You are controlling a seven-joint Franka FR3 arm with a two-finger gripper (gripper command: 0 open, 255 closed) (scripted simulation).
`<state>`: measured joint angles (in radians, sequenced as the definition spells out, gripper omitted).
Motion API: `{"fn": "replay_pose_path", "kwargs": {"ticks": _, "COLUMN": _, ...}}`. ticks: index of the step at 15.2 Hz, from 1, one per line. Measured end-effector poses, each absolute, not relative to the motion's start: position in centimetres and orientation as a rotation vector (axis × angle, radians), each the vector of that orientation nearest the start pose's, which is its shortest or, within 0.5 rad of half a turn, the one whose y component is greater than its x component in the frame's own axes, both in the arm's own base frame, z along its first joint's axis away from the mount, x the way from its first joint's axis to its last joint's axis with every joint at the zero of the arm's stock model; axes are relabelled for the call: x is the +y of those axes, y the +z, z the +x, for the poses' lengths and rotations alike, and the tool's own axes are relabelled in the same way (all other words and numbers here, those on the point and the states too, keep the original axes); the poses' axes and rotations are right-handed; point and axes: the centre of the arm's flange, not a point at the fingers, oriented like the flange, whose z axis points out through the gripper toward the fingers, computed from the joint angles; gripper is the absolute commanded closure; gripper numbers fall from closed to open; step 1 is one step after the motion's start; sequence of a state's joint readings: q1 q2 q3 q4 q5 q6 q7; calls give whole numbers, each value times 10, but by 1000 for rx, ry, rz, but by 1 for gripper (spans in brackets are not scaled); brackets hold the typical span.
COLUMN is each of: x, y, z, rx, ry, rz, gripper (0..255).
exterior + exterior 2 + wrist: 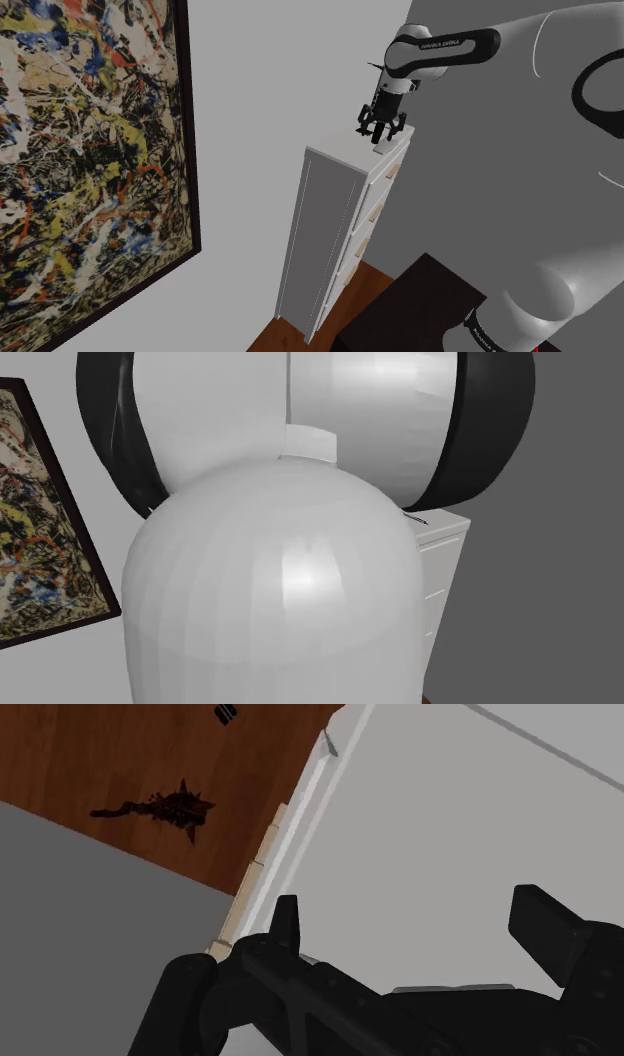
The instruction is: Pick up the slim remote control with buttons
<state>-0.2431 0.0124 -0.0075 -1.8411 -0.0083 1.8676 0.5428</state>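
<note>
Upper black band [445,42] of the arm: small white lettering, seemingly "FRANKA EMIKA".
Lower black band [492,330] of the arm: white lettering, too small to read.

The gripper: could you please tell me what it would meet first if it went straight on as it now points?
The gripper would most likely meet the dresser's white top, seen between its open fingers; the gap is unclear.

Flat dresser top [343,156] under spread fingers [287,919], open air above, wall [250,150] beside
</note>
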Motion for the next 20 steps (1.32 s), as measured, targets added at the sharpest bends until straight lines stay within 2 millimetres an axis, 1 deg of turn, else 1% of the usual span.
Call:
{"fn": "replay_pose_path", "kwargs": {"ticks": 3, "x": -179, "y": 507, "z": 567, "rx": 1376, "ry": -24, "rz": -2834, "gripper": 0}}
{"fn": "replay_pose_path", "kwargs": {"ticks": 4, "x": -191, "y": 502, "z": 572, "rx": 1429, "ry": -24, "rz": -2809, "gripper": 0}}
{"fn": "replay_pose_path", "kwargs": {"ticks": 6, "x": -214, "y": 498, "z": 580, "rx": 1534, "ry": -23, "rz": -2756, "gripper": 0}}
{"fn": "replay_pose_path", "kwargs": {"ticks": 8, "x": -237, "y": 488, "z": 588, "rx": 1636, "ry": -23, "rz": -2699, "gripper": 0}}
{"fn": "replay_pose_path", "kwargs": {"ticks": 10, "x": -262, "y": 485, "z": 592, "rx": 1737, "ry": -22, "rz": -2638, "gripper": 0}}
{"fn": "replay_pose_path", "kwargs": {"ticks": 13, "x": -298, "y": 476, "z": 596, "rx": 1877, "ry": -22, "rz": -2543, "gripper": 0}}
{"fn": "replay_pose_path", "kwargs": {"ticks": 15, "x": -309, "y": 468, "z": 596, "rx": 1909, "ry": -22, "rz": -2520, "gripper": 0}}
{"fn": "replay_pose_path", "kwargs": {"ticks": 20, "x": -311, "y": 443, "z": 595, "rx": 1920, "ry": -22, "rz": -2512, "gripper": 0}}
